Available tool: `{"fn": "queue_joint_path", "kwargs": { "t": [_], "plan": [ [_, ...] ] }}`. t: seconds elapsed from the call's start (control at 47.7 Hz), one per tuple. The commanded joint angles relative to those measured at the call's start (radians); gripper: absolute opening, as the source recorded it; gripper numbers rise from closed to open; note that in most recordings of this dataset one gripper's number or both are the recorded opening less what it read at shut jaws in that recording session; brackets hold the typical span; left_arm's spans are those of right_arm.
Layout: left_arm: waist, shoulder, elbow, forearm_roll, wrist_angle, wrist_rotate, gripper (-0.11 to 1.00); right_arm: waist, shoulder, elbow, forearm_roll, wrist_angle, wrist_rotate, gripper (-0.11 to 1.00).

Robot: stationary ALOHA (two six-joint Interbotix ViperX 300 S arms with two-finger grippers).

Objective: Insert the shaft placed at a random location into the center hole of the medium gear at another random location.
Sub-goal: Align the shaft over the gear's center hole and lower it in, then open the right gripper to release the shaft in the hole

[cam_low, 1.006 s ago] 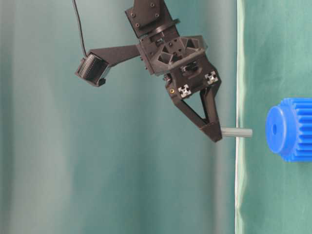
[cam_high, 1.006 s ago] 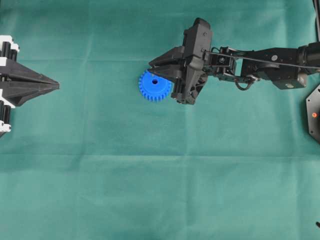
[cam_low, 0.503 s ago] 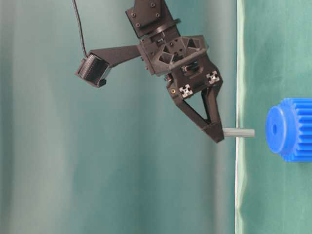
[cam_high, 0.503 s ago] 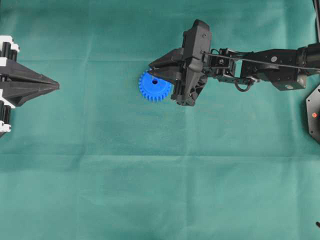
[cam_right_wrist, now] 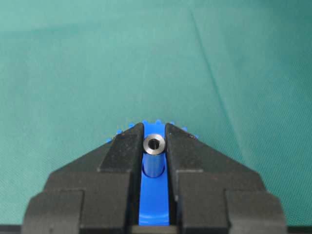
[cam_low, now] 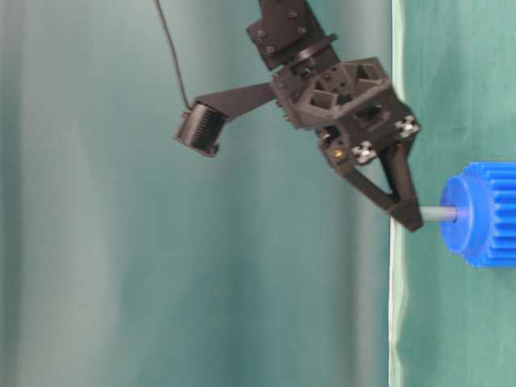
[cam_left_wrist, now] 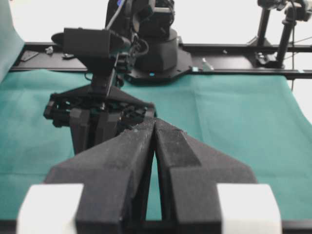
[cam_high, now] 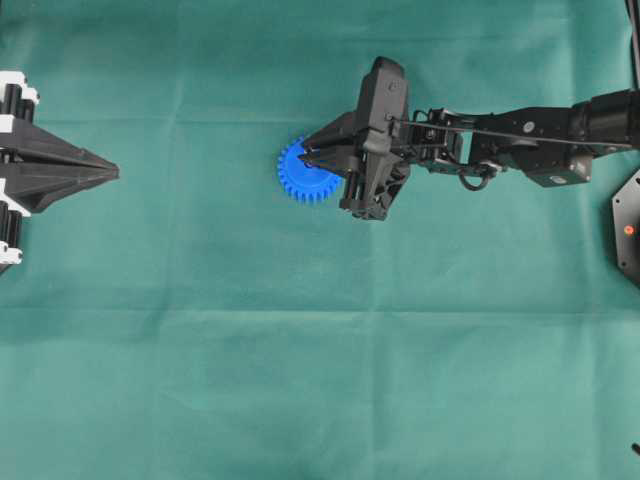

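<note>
Green cloth (cam_high: 300, 380) covers the table. My right claw (cam_high: 312, 158) reaches in from 3 o'clock in the overhead view, tips over the blue gear (cam_high: 300, 178), which lies a bit above centre, toward 12 o'clock. Its fingers (cam_right_wrist: 122, 151) are pinched tight on the shaft (cam_right_wrist: 154, 153), a short silvery pin w/ a hollow end, held between the two pads. In the wrist view the shaft stands at centre, gear teeth showing behind it at 12 o'clock and blue filling the gap at 6. In the table-level view, which is turned on its side, the shaft (cam_low: 439, 214) runs from my right claw (cam_low: 409, 219) at 9 o'clock to the gear (cam_low: 482, 214) at 3 o'clock, its far end meeting the hub's middle where the hole sits; can't tell how deep it's in. My left claw (cam_high: 112, 172) sits at the 9 o'clock edge, well apart from the gear, fingers (cam_left_wrist: 126, 156) pressed together w/ nothing between.
</note>
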State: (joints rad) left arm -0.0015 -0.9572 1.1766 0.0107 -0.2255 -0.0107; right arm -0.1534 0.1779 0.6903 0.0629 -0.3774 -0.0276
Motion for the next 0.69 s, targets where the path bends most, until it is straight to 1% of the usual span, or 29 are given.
{"fn": "queue_joint_path", "kwargs": {
  "t": [0.0,0.335,0.671],
  "plan": [
    [0.0,0.008,-0.021,0.003,-0.005,-0.002,0.0,-0.002,-0.006,-0.02,0.003,-0.02,-0.005,0.13],
    [0.002,0.008,-0.021,0.002,-0.006,-0.002,0.0,-0.003,0.032,-0.018,0.008,-0.043,-0.005,0.13],
    [0.0,0.008,-0.02,0.003,-0.005,-0.002,0.0,-0.003,0.037,-0.014,0.008,-0.044,-0.005,0.13]
  ]
}}
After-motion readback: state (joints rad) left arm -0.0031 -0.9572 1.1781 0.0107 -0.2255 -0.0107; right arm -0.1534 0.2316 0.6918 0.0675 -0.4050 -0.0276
